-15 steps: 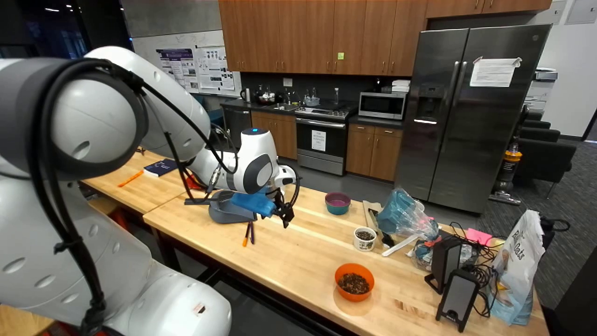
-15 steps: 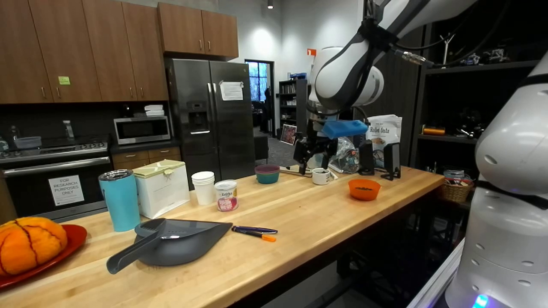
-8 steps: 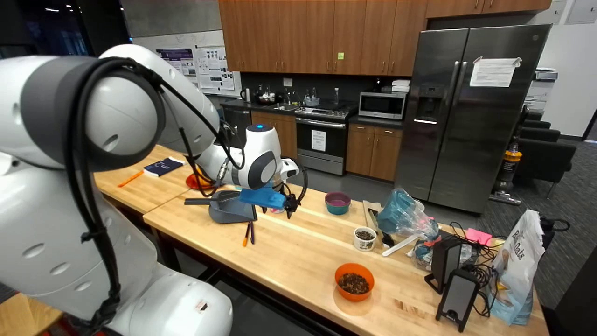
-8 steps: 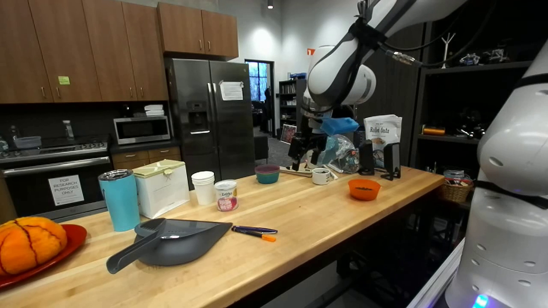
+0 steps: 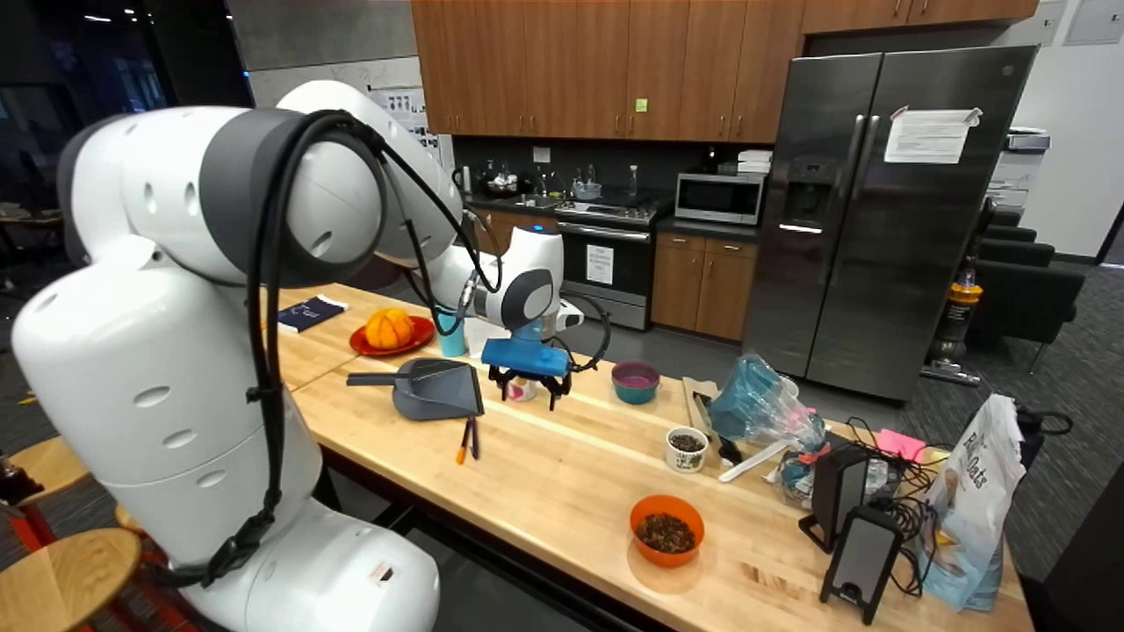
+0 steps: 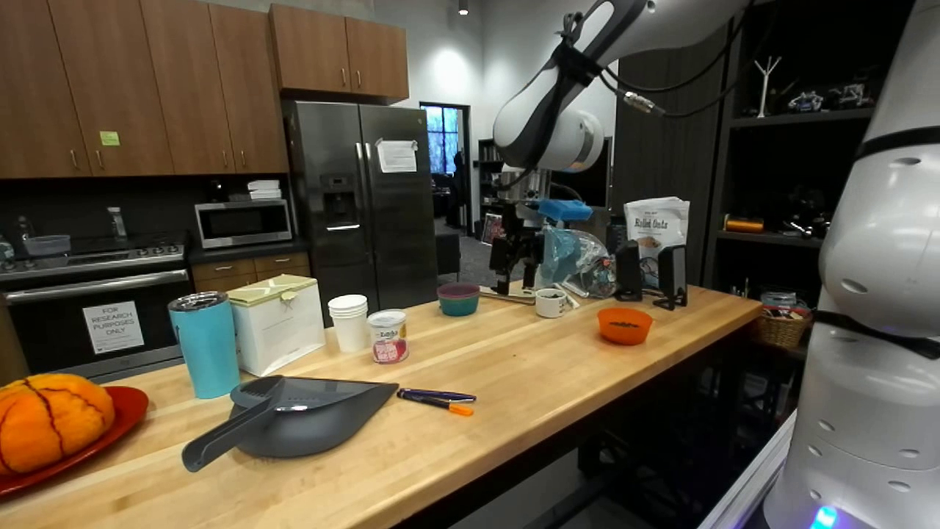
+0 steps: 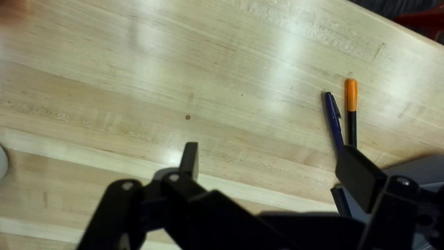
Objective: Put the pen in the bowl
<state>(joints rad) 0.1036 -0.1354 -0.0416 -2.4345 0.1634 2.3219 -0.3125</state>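
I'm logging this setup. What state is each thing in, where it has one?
Pincer: open, empty
Purple pen: lying flat
Orange pen: lying flat
Maroon bowl: nested in teal bowl
Orange bowl: holding dark bits
White cup: holding dark bits
Tumbler: lidded
Paper cups: stacked
Fridge: shut
Microwave: shut
Oven: shut
Cupboards: shut

1. Brown wooden cabinets (image 5: 606, 70) hang above an oven (image 5: 628, 268) and a microwave (image 5: 720, 198);
2. a steel refrigerator (image 5: 896, 237) stands beside them, a paper sheet (image 5: 931, 137) on one door;
3. dark chairs (image 5: 1027, 290) sit on gray carpet (image 5: 1089, 369);
4. round wooden stools (image 5: 70, 570) stand near the light wood table (image 5: 562, 483);
5. in an exterior view, a ceiling lamp (image 6: 463, 6) hangs near a brightly lit pale wall (image 6: 449, 62); a window (image 6: 443, 139) glows through a doorway (image 6: 463, 132)
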